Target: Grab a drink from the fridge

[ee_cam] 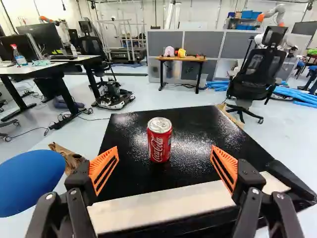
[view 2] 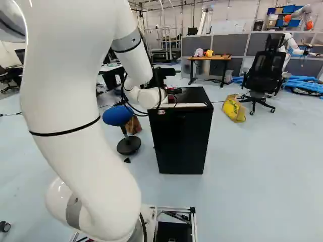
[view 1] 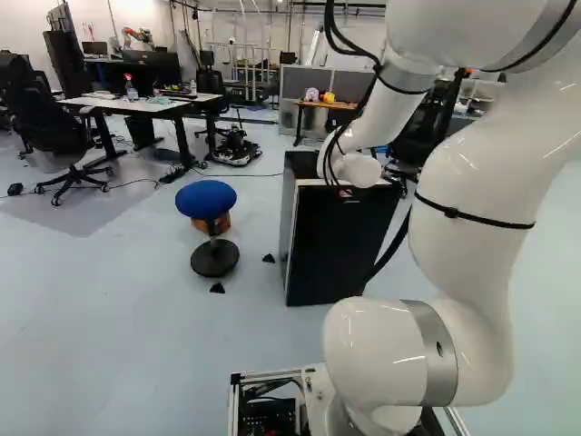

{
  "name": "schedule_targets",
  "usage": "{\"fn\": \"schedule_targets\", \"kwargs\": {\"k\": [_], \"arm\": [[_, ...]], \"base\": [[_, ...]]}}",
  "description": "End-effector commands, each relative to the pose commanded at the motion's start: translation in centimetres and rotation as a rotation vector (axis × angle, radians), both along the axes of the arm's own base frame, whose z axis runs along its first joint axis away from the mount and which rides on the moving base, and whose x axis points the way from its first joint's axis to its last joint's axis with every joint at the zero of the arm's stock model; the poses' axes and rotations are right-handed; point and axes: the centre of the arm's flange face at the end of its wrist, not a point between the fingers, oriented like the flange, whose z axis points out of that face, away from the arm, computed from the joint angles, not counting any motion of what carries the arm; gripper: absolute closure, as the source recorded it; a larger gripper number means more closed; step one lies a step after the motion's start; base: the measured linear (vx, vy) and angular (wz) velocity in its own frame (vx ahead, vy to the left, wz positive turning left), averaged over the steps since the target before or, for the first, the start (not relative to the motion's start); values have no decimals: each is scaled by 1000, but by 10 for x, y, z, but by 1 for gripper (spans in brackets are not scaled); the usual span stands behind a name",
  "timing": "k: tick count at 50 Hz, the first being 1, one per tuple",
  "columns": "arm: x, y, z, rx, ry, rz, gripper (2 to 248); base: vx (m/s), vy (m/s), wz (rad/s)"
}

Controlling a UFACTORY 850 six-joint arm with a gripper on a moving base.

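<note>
At the upper middle of the right base view, the jaws stood wide apart and empty at the near edge of the black fridge [view 2: 181, 141]; ahead of them, a red can [ee_cam: 159, 141] stood upright on its top. The approach seemed in hand, calling next for easing forward around it, then closing.

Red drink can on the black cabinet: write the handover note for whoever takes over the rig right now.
Gripper: the black gripper with orange pads is open, holding nothing.
Things: the red can with silver top stands upright on top of the black boxy cabinet, presumably the fridge, ahead of the gripper and in line with the gap between its fingers.
Done: gripper lined up with the can; no grip yet.
Left: probably ease forward, close on the can, then lift it clear.
</note>
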Motion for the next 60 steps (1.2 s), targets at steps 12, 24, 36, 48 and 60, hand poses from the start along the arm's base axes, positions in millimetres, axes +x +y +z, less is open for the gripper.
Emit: {"fn": "schedule_targets", "kwargs": {"k": [12,24,36,48,60], "arm": [[2,0,-10,0,-5,0,3],[4,-1,-20,-3,-19,0,3],[5,-1,-20,-6,-43,1,3],[8,-1,-20,-8,-56,2,3],[13,-1,-20,-9,-58,3,3]], "base": [[0,0,0],[0,0,0],[0,0,0],[0,0,0],[0,0,0]]}}
